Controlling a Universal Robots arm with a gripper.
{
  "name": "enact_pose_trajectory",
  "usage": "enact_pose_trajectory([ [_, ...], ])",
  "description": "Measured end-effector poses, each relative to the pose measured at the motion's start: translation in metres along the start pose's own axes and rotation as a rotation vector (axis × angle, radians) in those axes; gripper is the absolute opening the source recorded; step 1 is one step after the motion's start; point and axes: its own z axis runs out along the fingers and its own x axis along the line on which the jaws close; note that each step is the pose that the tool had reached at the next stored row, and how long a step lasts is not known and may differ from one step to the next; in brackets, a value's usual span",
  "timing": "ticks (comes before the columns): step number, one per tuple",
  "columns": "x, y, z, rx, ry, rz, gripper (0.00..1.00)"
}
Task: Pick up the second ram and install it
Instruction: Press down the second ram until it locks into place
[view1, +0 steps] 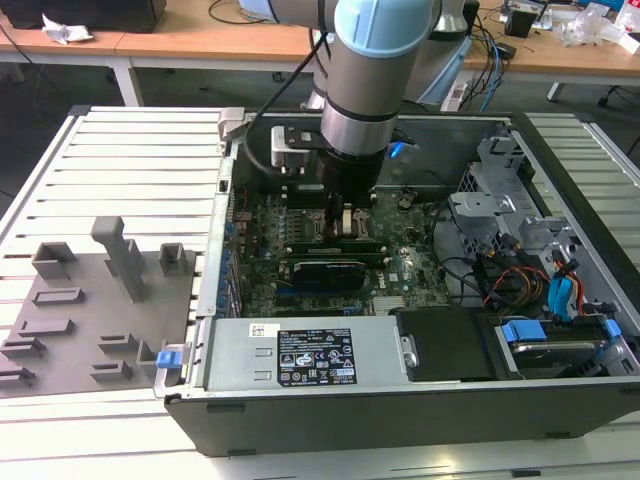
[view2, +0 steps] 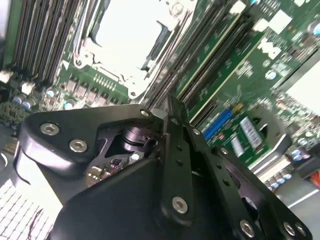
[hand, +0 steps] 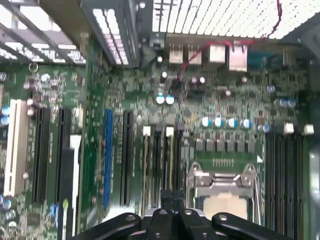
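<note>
The black two-fingered hand (view1: 344, 222) hangs low inside the open black computer case (view1: 400, 420), its fingertips together over the green motherboard's (hand: 225, 100) memory slots beside the silver processor socket (hand: 225, 185). Whether it holds the second ram, I cannot tell.

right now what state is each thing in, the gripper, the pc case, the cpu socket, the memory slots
black gripper: low over the motherboard, at the memory slots beside the socket; fingers close together
green ram stick: standing in a slot under the gripper
grey computer case: side open
metal processor socket: uncovered, no cooler
</note>
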Motion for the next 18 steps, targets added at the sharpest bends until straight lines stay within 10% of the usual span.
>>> enact_pose_trajectory([
  [4, 0.0002, -0.0137, -0.0019, -0.0020, -0.0001, 0.000, 0.11],
  [18, -0.0006, -0.0141, -0.0238, -0.0019, -0.0003, 0.000, 0.11],
])
